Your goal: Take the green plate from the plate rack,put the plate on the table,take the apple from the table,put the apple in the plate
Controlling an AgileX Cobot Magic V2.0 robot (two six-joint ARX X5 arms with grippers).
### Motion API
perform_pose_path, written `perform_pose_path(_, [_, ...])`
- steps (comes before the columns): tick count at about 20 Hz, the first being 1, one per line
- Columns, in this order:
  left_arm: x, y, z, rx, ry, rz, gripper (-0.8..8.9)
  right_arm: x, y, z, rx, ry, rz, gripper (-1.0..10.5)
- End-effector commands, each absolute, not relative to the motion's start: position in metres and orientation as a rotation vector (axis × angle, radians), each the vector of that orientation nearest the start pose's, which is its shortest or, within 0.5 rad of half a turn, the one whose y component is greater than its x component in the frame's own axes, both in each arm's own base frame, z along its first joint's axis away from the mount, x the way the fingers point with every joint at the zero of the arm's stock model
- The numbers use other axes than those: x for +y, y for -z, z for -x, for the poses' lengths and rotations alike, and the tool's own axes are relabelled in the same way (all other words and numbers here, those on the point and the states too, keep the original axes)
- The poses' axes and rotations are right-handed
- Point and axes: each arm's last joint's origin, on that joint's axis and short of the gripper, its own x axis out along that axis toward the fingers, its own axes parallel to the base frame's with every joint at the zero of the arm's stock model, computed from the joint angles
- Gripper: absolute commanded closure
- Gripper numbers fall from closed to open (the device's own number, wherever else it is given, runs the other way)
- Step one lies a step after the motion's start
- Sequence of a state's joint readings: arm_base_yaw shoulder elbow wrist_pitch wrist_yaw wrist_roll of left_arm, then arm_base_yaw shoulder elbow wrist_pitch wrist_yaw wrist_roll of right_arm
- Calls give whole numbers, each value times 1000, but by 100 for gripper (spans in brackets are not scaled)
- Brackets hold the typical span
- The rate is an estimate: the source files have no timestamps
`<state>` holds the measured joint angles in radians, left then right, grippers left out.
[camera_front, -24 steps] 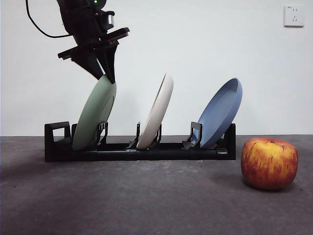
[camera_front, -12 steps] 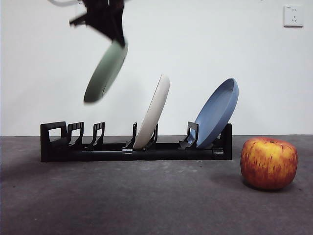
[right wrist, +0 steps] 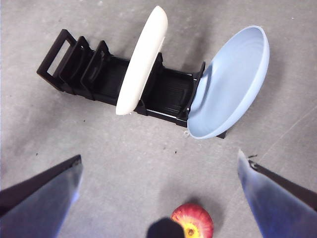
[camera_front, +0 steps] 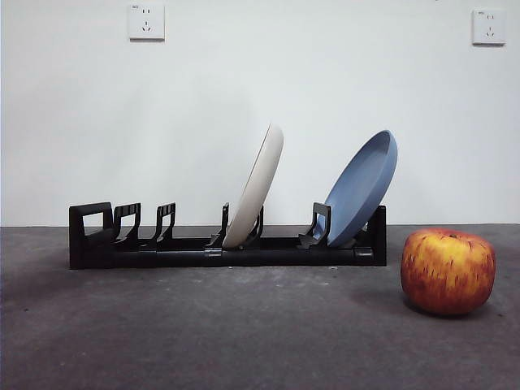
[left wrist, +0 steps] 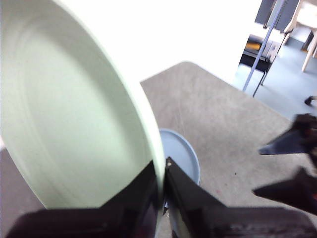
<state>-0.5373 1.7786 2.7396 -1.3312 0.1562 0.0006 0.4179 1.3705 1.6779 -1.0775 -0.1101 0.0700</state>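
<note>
The green plate [left wrist: 74, 124] is clear of the plate rack [camera_front: 227, 248], its rim pinched between the jaws of the left end effector [left wrist: 162, 183], out of the front view; the rack's slots beside the squared loop stand bare, with the cream-white plate [camera_front: 256, 187] and blue plate [camera_front: 361, 191] leaning further along. The apple [camera_front: 448, 270] sits on the worktop [camera_front: 244, 325] just past the rack's blue-plate end; the right end effector [right wrist: 158, 198] hangs above it, jaws spread wide.

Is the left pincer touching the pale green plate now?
Touching. The left wrist view shows the left pincer with its two black jaws closed on the rim of the wide, matte pale sage green plate, with no gap.
</note>
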Motion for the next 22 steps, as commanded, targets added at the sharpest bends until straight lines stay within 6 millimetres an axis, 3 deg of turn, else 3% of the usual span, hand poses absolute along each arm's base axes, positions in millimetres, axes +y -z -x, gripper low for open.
perform_pose_path(1, [-127, -570, -176, 334, 665, -153, 822, 105, -428, -229, 782, -468, 61, 257])
perform_pose_path(4, [-118, -556, -133, 380, 659, -225, 822, 104, -427, -229, 783, -445, 70, 257])
perform_pose_path(6, [-112, -533, -112, 450, 639, -266, 822, 104, -427, -229, 786, -443, 71, 257])
perform_pose_path(11, [-105, -449, -87, 696, 571, -296, 822, 104, -427, -229, 789, -443, 72, 257])
perform_pose_path(15, [-126, -378, -97, 908, 448, -413, 822, 104, -427, -229, 791, -442, 72, 257])
perform_pose_path(19, [-168, -320, -125, 1067, 320, -640, 822, 104, -426, -228, 798, -441, 72, 258])
perform_pose_path(22, [-207, -286, -151, 1078, 345, -737, 822, 104, -426, -228, 799, -442, 72, 258])
